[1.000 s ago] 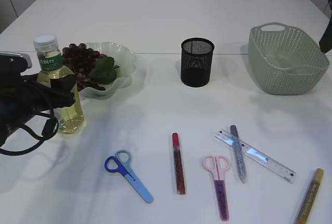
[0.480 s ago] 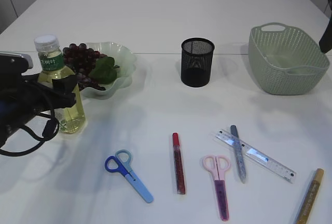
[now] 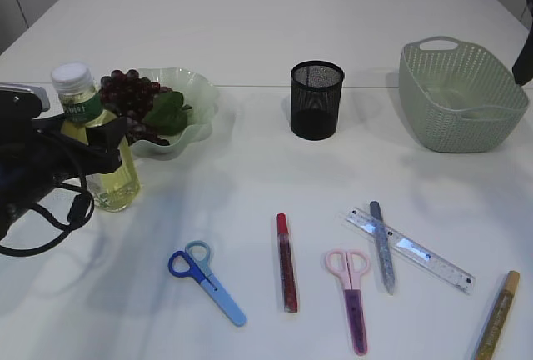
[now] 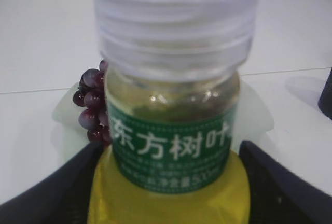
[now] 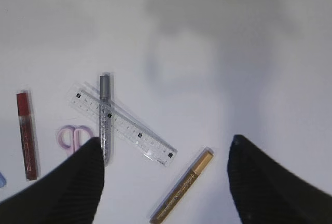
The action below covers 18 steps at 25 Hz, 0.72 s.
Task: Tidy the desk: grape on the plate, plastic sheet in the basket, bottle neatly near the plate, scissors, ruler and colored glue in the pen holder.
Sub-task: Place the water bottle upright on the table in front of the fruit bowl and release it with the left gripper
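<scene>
- While the bottle (image 3: pixel 98 139) stands on the table (image 3: pixel 250 35) at the left, just in front of the plate (image 3: pixel 187 110), its long axis runs nearly upright with the white cap tipped slightly toward the left edge.
- From the left wrist view the left claw (image 4: pixel 171 193) straddles the bottle, a dark finger (image 4: pixel 46 193) showing on each side of the yellow body; whether the fingers press on it or stand just clear I cannot tell.
- Grapes (image 3: pixel 133 93) lie on the plate with a green leaf over them.
- Standing upright at mid-table, the black mesh pen holder (image 3: pixel 316 99) has its mouth facing up; I see nothing poking out of it.
- At the far right sits the green basket (image 3: pixel 460 106), and what lies inside is unclear from here.
- Blue scissors (image 3: pixel 208 281) lie flat, handles toward the upper left, blades pointing to the lower right.
- Beside them the red glue (image 3: pixel 286 262) runs almost straight toward the near edge.
- Pink scissors (image 3: pixel 353 293) lie with handles away and blades pointing near.
- A clear ruler (image 3: pixel 410 249) slants from upper left to lower right, and the grey glue (image 3: pixel 381 245) crosses its left end.
- Gold glue (image 3: pixel 497 314) lies at the near right corner, slanting.
- Seen from its own wrist camera, the right claw (image 5: pixel 166 182) hangs wide above the ruler and pens, gripping nothing.
</scene>
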{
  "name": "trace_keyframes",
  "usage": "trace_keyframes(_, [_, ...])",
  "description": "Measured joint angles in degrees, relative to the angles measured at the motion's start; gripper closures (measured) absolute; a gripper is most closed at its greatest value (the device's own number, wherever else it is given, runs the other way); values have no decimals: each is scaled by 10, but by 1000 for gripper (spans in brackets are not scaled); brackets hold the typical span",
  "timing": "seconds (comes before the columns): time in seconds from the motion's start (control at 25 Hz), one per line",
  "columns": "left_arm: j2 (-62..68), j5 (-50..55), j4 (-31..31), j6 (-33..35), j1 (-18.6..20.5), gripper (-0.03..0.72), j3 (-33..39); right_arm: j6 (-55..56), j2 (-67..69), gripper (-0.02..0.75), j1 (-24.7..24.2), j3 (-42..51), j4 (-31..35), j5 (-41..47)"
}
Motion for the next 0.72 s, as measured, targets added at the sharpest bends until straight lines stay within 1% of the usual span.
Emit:
trace_keyframes(0.24, [-8,-6,-7,0,0,125,12,0,0,162,0,0,0,0])
trace_keyframes(0.36, [-33,7,-2,2,0,124,15,0,0,162,0,0,0,0])
trace_keyframes(0.72, [-142,-9,0,12,0,127,15,0,0,162,0,0,0,0])
